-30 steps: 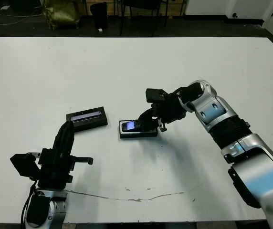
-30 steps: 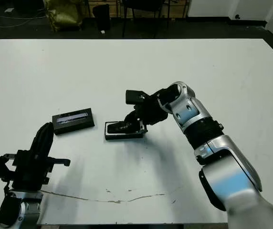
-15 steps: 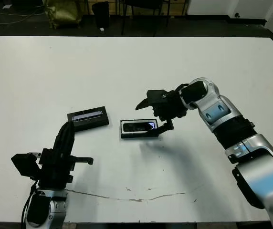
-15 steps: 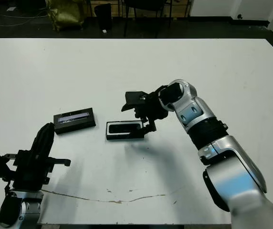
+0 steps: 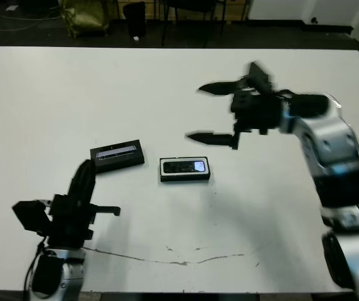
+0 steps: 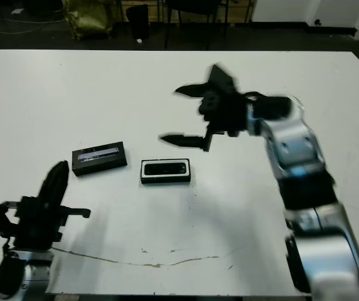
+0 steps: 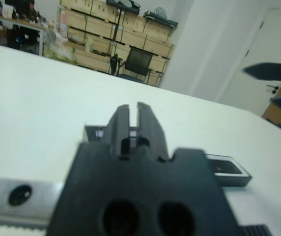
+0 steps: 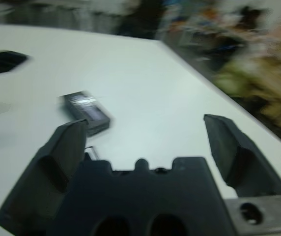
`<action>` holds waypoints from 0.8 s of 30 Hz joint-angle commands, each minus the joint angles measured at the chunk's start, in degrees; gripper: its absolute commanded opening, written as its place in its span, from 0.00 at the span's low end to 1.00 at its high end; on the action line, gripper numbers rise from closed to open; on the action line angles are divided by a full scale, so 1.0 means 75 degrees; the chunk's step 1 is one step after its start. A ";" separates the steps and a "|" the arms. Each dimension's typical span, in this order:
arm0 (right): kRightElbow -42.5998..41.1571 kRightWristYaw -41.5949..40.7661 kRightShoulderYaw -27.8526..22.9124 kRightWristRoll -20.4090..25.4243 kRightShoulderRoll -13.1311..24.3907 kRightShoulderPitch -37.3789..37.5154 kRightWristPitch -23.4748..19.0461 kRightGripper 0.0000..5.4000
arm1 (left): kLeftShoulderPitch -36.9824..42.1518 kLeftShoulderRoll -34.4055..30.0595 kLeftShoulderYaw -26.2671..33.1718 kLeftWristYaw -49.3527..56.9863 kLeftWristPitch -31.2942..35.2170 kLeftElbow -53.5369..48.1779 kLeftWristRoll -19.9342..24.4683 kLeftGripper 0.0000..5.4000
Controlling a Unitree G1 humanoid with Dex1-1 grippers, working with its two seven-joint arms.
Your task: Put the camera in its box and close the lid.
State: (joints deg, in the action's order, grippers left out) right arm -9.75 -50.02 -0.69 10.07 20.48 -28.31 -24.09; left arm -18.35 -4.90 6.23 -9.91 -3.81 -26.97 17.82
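Head views: the camera (image 5: 185, 167) lies inside the box (image 5: 185, 177) near the middle of the white desk (image 5: 167, 81), its bluish patch facing up, so the first half of the job appears done. The lid (image 5: 117, 155) sits flat on the desk just to the left of the box, apart from it, stripe up; closing is not yet done. The right pincer (image 5: 216, 113) hangs above and to the right of the box, fingers spread wide and empty, its image blurred. The left pincer (image 5: 84, 180) rests low near the desk's front edge, well short of the lid, holding nothing.

Left wrist view: the left pincer's fingers (image 7: 151, 125) stand pressed nearly together with only a thin slit between them, pointing toward the lid (image 7: 95, 132), while the box (image 7: 225, 167) shows beyond the black body.

Right wrist view: heavily blurred; the right pincer's fingers (image 8: 229, 147) stand far apart, and the lid (image 8: 87, 109) lies on the desk beyond them. What is left, by this showing: lift the lid and seat it over the box.
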 commanded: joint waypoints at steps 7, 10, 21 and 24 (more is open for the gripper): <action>-0.1879 0.1616 -0.1007 0.0730 -0.0371 0.3606 0.0854 0.55 | 0.1744 -0.2841 0.1594 -0.1067 0.1744 0.0026 0.0324 0.00; -0.1851 0.1860 -0.1071 0.1043 -0.0786 0.4479 0.1536 0.42 | 0.2323 -0.3331 0.1480 -0.1213 0.2101 0.0293 0.0063 0.00; -0.2986 0.3352 -0.0833 0.1261 -0.0965 0.5915 0.0813 0.00 | 0.4590 -0.4893 0.0317 -0.3523 0.3433 0.1934 0.0072 0.07; -0.3011 0.3500 -0.0813 0.1259 -0.0910 0.5896 0.0786 0.00 | 0.5480 -0.5336 -0.0229 -0.4810 0.3820 0.2749 0.0227 0.20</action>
State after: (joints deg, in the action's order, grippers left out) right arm -32.28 -24.42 -6.81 19.50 13.09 15.50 -16.84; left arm 20.69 -42.98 6.51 -42.54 23.03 -8.89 19.34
